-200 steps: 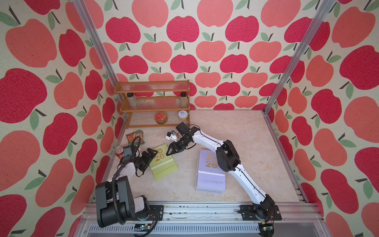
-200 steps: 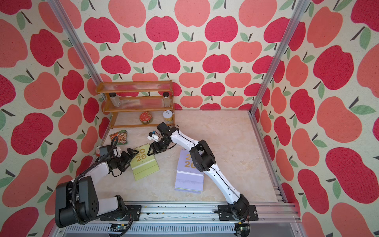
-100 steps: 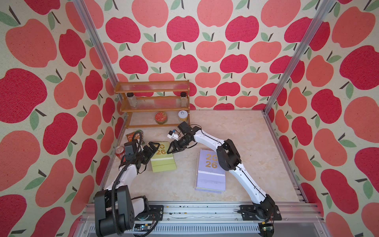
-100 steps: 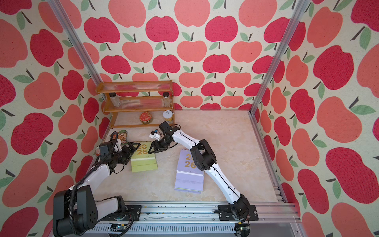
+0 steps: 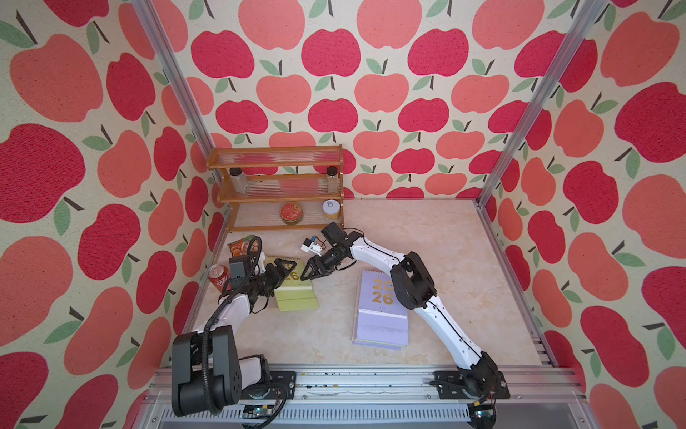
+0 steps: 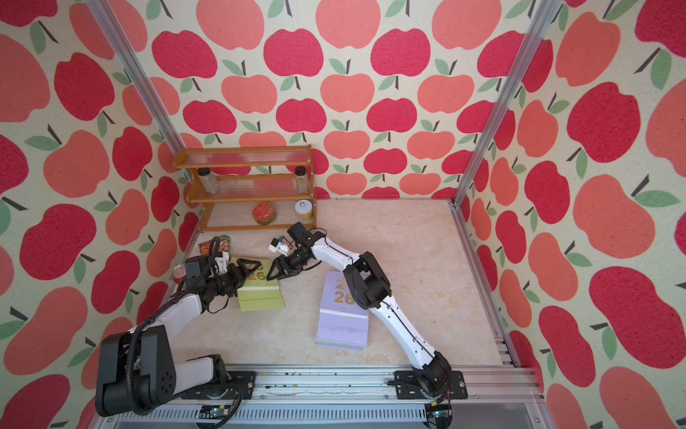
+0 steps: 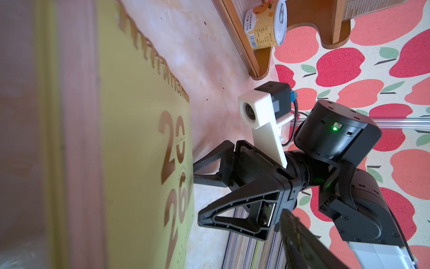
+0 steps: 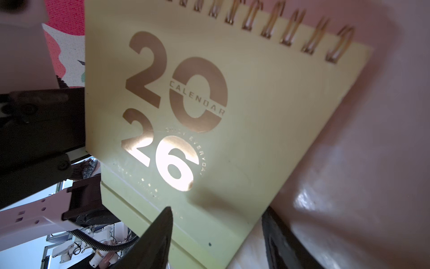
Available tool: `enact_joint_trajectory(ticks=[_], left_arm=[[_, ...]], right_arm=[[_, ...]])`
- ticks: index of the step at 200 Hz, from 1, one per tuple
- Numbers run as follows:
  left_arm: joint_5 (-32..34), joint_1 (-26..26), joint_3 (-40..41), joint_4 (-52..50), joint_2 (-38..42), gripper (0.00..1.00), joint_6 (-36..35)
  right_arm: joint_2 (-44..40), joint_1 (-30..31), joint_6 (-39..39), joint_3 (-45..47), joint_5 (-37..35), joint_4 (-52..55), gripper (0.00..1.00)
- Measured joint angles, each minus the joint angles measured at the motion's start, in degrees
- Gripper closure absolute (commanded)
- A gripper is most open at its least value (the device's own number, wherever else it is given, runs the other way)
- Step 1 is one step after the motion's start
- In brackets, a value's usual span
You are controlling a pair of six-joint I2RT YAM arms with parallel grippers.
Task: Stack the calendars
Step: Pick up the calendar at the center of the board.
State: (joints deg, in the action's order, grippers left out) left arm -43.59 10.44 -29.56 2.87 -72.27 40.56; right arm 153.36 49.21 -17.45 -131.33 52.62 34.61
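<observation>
Slid and squared up since a second ago, the green calendar [image 5: 297, 295] lies flat, well apart from the lilac-topped stack [image 5: 382, 319]. Left claw [image 5: 287, 270] spreads wide over one edge, unclamped; right claw [image 5: 308, 269], half-spread and empty, touches the opposite edge. Likely only this calendar remains unstacked.

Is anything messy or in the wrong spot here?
Yes. The yellow-green calendar lies by itself, apart from the lilac stack, and seems turned a little differently. It looks odd because the calendars belong in one pile.
</observation>
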Motion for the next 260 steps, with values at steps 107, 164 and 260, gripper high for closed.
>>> enact_joint_trajectory(ticks=[107,164,260], left_arm=[[-2.75,3.96,-0.09,-5.66,2.78,0.43,-3.1],[-1.97,4.31,-0.28,-6.93,1.09,1.0,-4.28],[-3.65,4.04,-3.21,-7.28,2.51,1.0,-4.04]], right_arm=[[-0.02,-0.52,0.04,0.81,1.2,-0.98,0.36],[-0.13,-1.31,0.04,0.83,1.09,-0.85,0.37],[-4.83,-5.7,1.68,2.73,-3.37,3.54,0.36]])
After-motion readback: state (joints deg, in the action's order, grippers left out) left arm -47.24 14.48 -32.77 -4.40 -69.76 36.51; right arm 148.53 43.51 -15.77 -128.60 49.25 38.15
